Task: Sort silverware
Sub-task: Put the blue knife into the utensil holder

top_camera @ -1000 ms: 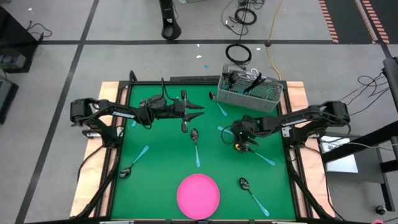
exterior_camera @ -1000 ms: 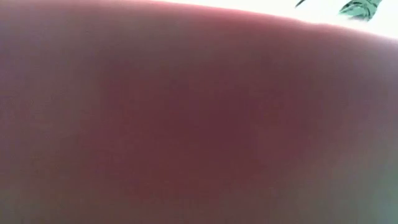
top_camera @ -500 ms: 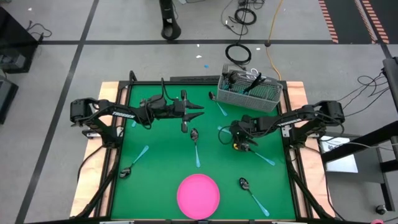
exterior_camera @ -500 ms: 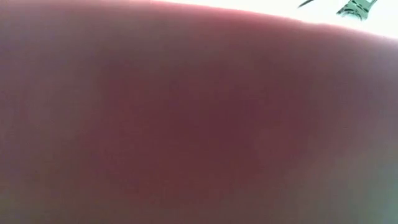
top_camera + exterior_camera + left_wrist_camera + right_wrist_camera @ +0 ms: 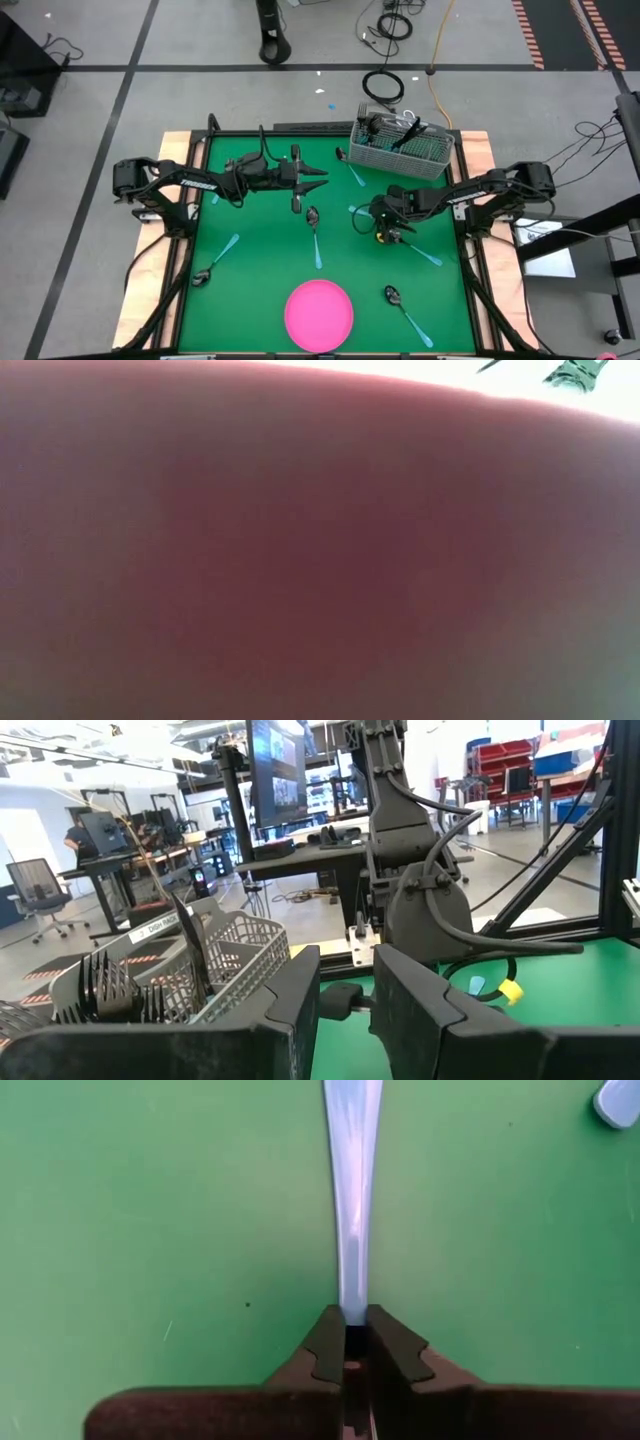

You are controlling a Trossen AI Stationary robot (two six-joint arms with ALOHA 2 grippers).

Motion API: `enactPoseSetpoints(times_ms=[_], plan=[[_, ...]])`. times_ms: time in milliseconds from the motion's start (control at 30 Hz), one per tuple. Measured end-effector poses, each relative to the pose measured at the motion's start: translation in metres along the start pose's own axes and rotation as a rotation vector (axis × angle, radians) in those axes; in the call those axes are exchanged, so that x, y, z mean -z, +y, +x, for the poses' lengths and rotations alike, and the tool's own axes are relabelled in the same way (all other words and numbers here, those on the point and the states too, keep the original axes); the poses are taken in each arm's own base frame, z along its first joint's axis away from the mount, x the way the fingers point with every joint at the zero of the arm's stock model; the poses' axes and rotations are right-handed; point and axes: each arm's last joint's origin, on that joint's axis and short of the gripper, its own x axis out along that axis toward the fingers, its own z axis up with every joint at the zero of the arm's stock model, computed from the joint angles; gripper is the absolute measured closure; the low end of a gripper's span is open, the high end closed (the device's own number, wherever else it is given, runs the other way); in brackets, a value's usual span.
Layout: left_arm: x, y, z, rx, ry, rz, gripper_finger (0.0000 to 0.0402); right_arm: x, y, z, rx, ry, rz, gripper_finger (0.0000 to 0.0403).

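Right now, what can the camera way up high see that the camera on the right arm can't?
Only the high view shows the pink plate, the wire basket, the waiting left gripper and the other utensils scattered on the mat. Only the right wrist view shows up close the right gripper with fingers shut on a thin light-blue handle. Both show the green mat.

A round pink plate (image 5: pixel 319 314) sits at the near edge of the green table (image 5: pixel 260 260); a grey wire basket (image 5: pixel 400 150) occupies the far right corner.
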Motion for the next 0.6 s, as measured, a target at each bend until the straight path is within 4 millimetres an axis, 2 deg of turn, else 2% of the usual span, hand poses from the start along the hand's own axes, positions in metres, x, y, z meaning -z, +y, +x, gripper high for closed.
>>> enactPoseSetpoints(times_ms=[267,600], plan=[[0.000,0.000,0.000,0.000,0.000,0.000,0.0301,-0.015,-0.002,-0.026,-0.006,-0.124,-0.003,0.0400],[0.000,0.000,0.000,0.000,0.000,0.000,0.0301,-0.017,-0.005,-0.043,0.005,-0.176,-0.003,0.0401]])
